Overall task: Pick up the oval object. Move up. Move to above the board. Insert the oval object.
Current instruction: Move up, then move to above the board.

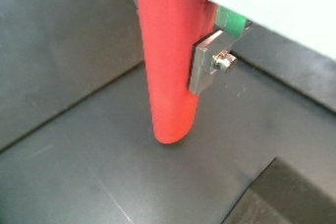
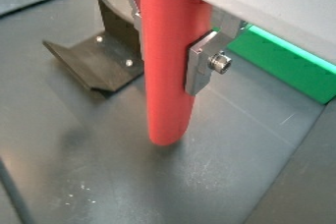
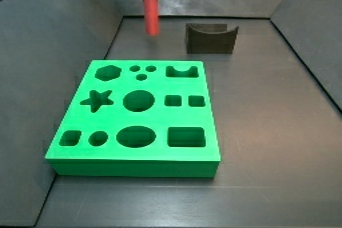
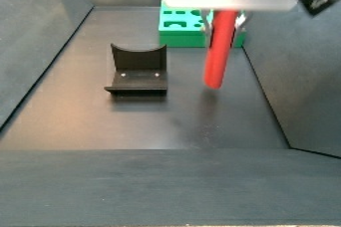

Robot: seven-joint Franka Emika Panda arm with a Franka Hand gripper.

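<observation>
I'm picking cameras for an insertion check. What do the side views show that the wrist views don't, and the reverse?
Only the side views show the board's whole top, with its star, round, square and oval holes, and the peg hanging off to one side of it. Only the wrist views show the gripper closely: silver fingers clamped on the oval object, its tip clear of the floor. All views share the red peg; the fixture appears in both side views and a wrist view.

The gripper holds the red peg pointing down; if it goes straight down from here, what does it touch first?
Probably the bare dark floor. The gripper holds the oval object upright, its tip above the floor. The fixture and the board lie to the sides, though depth is unclear.
</observation>
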